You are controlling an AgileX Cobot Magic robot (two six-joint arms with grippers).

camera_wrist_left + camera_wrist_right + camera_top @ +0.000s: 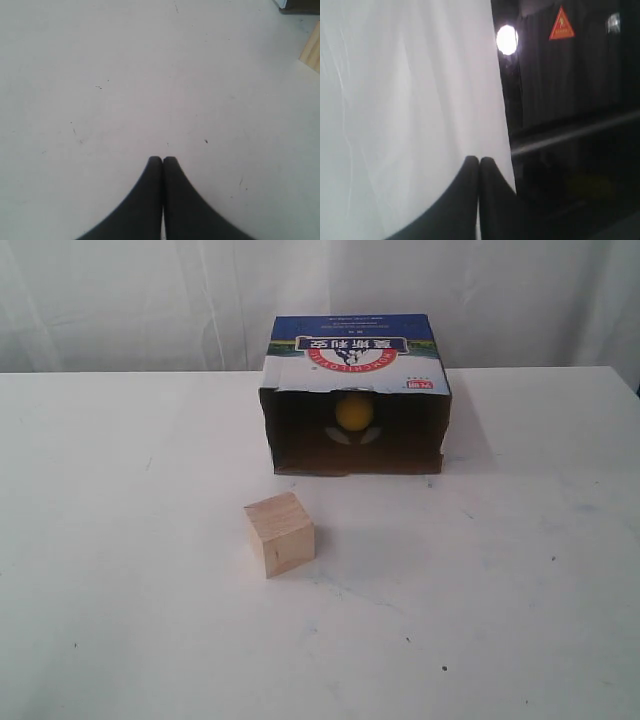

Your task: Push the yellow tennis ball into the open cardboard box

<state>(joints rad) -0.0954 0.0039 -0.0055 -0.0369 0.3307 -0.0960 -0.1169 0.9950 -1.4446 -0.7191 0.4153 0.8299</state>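
Observation:
The yellow tennis ball [352, 411] sits inside the open cardboard box [355, 358], deep in its dark interior, in the exterior view. The box lies on its side at the back of the white table, with its opening toward the camera. Neither arm shows in the exterior view. My left gripper [162, 159] is shut and empty above bare tabletop. My right gripper [479, 160] is also shut and empty, pointing at a white curtain edge and a dark room beyond.
A pale wooden cube [279, 533] stands on the white table [120, 590] in front of the box, slightly left of it. The cube's edge [312, 50] and a box corner [300, 6] show in the left wrist view. White curtain [150, 300] hangs behind.

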